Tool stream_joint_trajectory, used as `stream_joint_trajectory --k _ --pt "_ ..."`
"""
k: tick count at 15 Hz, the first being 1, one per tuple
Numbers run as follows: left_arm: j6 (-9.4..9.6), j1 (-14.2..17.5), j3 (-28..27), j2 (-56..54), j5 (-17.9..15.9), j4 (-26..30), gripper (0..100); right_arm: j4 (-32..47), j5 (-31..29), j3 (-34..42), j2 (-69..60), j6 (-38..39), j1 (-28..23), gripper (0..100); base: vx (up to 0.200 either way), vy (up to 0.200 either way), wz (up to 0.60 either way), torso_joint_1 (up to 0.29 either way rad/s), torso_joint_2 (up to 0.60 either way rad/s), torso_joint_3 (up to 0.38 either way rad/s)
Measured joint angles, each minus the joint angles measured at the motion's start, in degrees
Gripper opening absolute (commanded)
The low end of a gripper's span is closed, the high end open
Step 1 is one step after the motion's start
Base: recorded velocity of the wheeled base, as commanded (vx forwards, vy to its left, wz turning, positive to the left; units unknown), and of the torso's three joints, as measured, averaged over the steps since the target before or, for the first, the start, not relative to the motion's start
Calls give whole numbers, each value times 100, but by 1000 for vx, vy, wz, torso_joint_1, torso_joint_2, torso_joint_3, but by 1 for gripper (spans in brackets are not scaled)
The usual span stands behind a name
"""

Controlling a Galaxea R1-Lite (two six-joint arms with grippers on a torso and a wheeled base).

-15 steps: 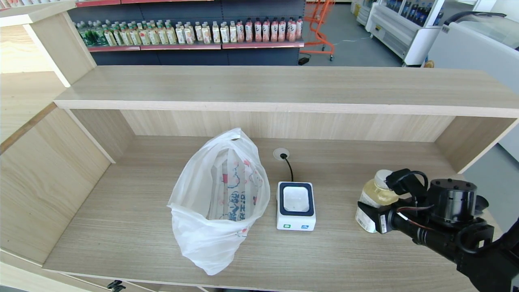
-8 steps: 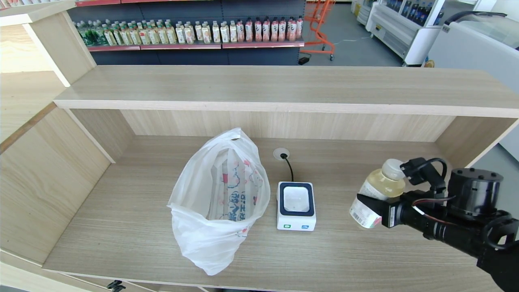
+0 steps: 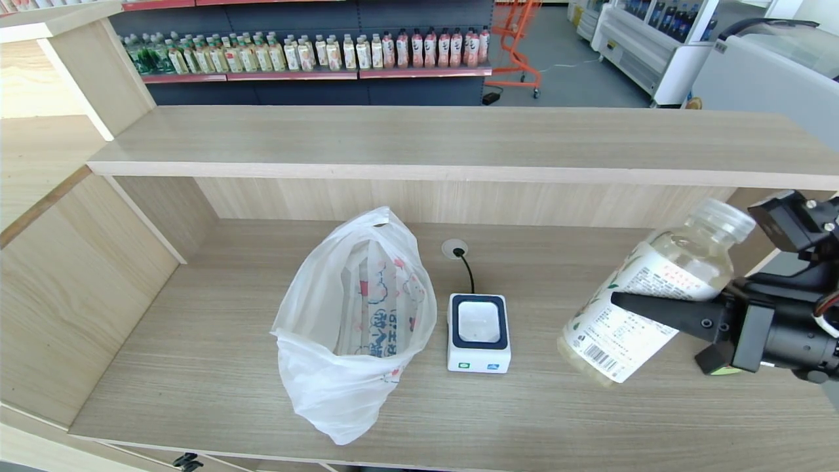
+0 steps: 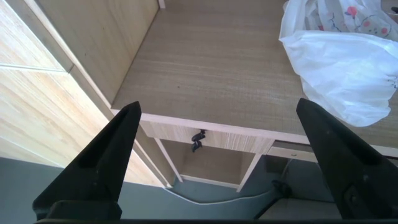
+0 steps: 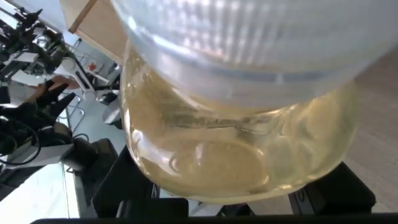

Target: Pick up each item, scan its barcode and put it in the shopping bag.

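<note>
A clear bottle of pale yellow drink (image 3: 645,288) with a white label hangs tilted above the counter's right side, cap up and to the right, barcode near its lower end. My right gripper (image 3: 655,305) is shut on its middle; one black finger (image 3: 662,310) crosses the label. In the right wrist view the bottle (image 5: 242,124) shows close up. The white scanner (image 3: 478,332) sits on the counter left of the bottle. Left of it the white shopping bag (image 3: 354,328) stands open with nothing inside. My left gripper (image 4: 217,109) is open, off the counter's front edge near the bag (image 4: 348,56).
The wooden counter (image 3: 196,367) has side walls, a back wall and a raised shelf (image 3: 432,141) over the back. The scanner's black cable (image 3: 467,269) runs to a hole behind it. Shelves of bottles stand far behind.
My right gripper has lifted the bottle off the counter, raising it toward the camera and tilting it. The bag and the scanner have not moved.
</note>
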Motion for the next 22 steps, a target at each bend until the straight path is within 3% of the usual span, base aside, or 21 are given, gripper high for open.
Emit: stream_joint_trajectory --k 3,6,12,22 --pt "0 2 0 0 0 0 100 708 11 -211 -472 118 505 0 0 0 0 0 0 0" --pt "0 0 0 0 2 1 100 889 -2 -235 -717 121 839 0 0 0 0 0 0 0" --pt "1 0 0 0 0 1 100 1075 -22 -408 -859 691 1034 0 0 0 0 0 0 0" --pt "0 0 0 0 0 0 100 1048 -57 -423 -822 597 1261 0 0 0 0 0 0 0"
